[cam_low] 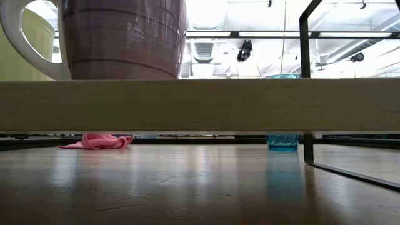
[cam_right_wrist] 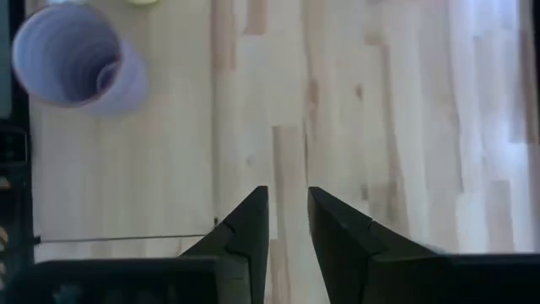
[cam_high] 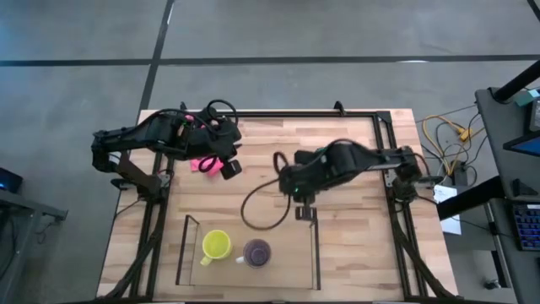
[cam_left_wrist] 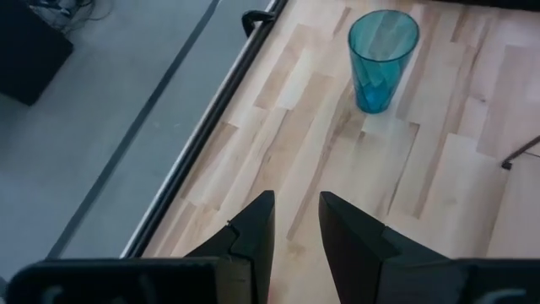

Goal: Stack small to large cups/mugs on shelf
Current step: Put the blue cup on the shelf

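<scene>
I read a light wood plank table (cam_high: 354, 160) inside a black rail frame (cam_high: 384, 127), on a grey concrete floor crossed by dark lines. A desk with cables stands off the table's right side.

The shelf (cam_high: 190, 253) sits at the table's near edge. On it, the yellow mug (cam_high: 216, 246) and the purple mug (cam_high: 256, 252) stand just beside each other.

My right gripper (cam_high: 305, 213) hangs just beyond the shelf's far edge, near the purple mug, fingers slightly apart and empty. My left gripper (cam_high: 229, 167) is well back from the shelf, over the pink cloth (cam_high: 202, 164), fingers likewise narrowly apart, nothing held.

The high view hides the teal tumbler; I cannot find it there. The left wrist view shows it (cam_left_wrist: 381, 59) upright on bare planks. The low view puts it beyond the shelf board, with ceiling lights overhead. The right wrist view looks down into the purple mug.
</scene>
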You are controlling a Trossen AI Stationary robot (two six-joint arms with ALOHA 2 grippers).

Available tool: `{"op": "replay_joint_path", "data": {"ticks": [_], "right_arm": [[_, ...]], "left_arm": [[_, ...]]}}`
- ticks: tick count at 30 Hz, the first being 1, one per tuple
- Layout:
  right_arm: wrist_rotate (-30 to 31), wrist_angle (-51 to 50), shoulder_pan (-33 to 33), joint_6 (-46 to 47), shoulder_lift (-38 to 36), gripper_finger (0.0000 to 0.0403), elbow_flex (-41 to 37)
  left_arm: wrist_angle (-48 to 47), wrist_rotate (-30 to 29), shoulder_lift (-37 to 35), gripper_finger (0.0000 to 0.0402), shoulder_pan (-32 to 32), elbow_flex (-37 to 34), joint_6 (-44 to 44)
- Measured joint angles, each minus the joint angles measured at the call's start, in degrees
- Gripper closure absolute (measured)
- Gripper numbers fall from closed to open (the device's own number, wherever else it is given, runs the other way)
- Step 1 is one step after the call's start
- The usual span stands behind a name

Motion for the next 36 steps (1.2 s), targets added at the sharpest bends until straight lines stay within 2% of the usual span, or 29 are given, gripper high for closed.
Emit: {"op": "replay_joint_path", "data": {"ticks": [6, 14, 23, 29, 36], "right_arm": [[0.0, -0.1, -3.7, 4.9, -5.9, 0.0323, -6.3], [0.0, -0.2, -10.2, 7.1, -15.1, 0.0323, -24.0], [-0.3, 0.7, -15.5, 7.1, -18.2, 0.0329, -39.9], [-0.6, 1.7, -16.7, 5.3, -18.0, 0.0337, -45.3], [-0.9, 6.8, -16.6, 1.6, -17.9, 0.0339, -46.3]], "left_arm": [[0.1, 3.3, 0.0, 0.0320, 0.0, 0.0, 0.0], [0.1, 3.5, 0.1, 0.0320, 0.0, 0.0, 0.1], [0.1, 3.5, 0.0, 0.0320, 0.0, 0.0, 0.1], [0.1, 3.5, 0.0, 0.0320, 0.0, 0.0, 0.1], [0.1, 3.5, 0.0, 0.0320, 0.4, 0.0, 0.1]]}}
